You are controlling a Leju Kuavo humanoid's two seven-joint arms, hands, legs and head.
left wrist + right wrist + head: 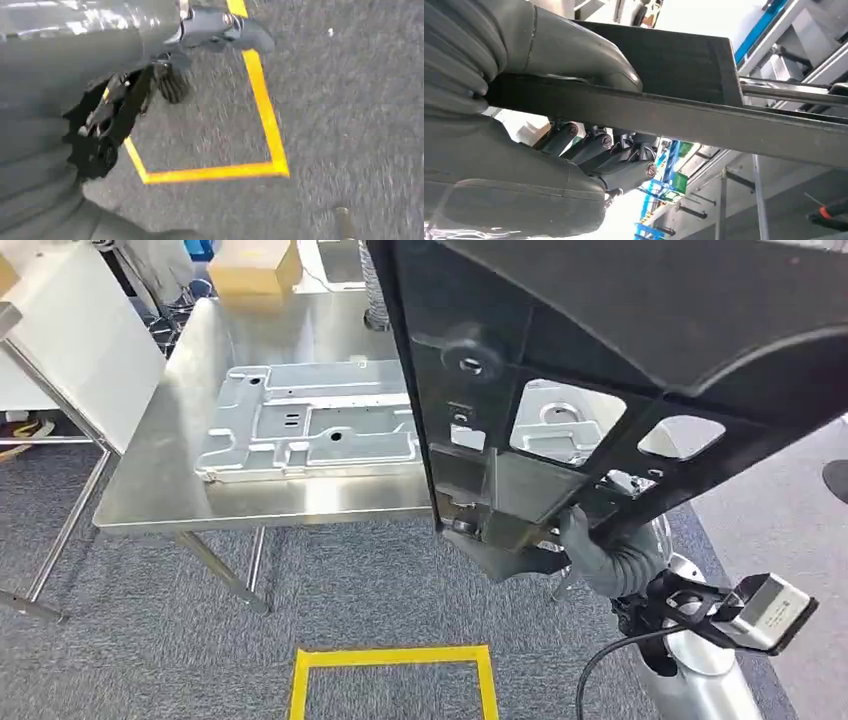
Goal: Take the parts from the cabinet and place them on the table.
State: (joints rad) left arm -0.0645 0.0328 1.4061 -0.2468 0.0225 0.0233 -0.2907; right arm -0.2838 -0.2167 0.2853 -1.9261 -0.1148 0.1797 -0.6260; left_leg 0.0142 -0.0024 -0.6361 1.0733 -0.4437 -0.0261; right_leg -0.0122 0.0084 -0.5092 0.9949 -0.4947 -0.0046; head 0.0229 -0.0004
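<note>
I have the black panel (pixel 600 370) up in my right hand (pixel 600 545), pinched at its lower edge: in the right wrist view the thumb (pixel 574 55) lies on one face of the panel's edge (pixel 674 112) and the dark fingers (pixel 609 155) curl up against the other, so the grip is closed on the part. The panel is big, with cut-outs through which I can see the counter (pixel 190 440) behind. It stands tilted, its long axis rising from the hand up and away to my right, and it rises well above the hand.

What the next move turns on, as I judge it: the counter lies ahead and to the left of the hand, and a silver stamped plate (pixel 310 425) already lies flat on it, its long side running across my view. The panel overlaps that plate's right end in the head view, so I cannot tell how much bare steel lies beyond it. I would swing the panel's top down and forward, laying it beside the plate or on it.

My left hand (pixel 107 125) hangs over the grey carpet by the yellow tape square (pixel 265 110). Its dark fingers look curled in with nothing in them, though the picture is blurred. The right hand is plainly nearer the work.
</note>
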